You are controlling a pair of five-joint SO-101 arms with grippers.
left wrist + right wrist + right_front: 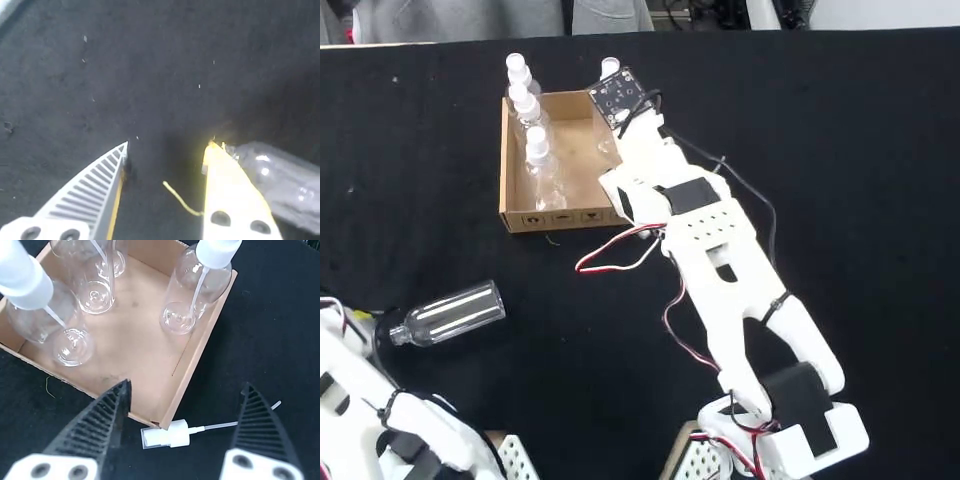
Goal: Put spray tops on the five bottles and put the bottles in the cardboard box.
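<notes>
**Q:** Right wrist view first. How do the fingers of the right gripper stand?

**A:** Spread wide, holding nothing. Under the gap between them lies a loose spray top. It is white and on its side on the black table. It is just outside a corner of the cardboard box, with its thin tube pointing away from the box.

**Q:** And inside the box?

**A:** Four capped bottles stand upright, all clear with white tops. Three line one wall and the fourth stands at the opposite wall.

**Q:** What about the left gripper?

**A:** In the left wrist view its fingers are also apart, with only a thin yellow thread on the table between them. The fifth bottle has no top. It lies on its side just outside one finger — I cannot tell whether they touch. In the high view it rests well apart from the box, neck toward the left arm.
</notes>
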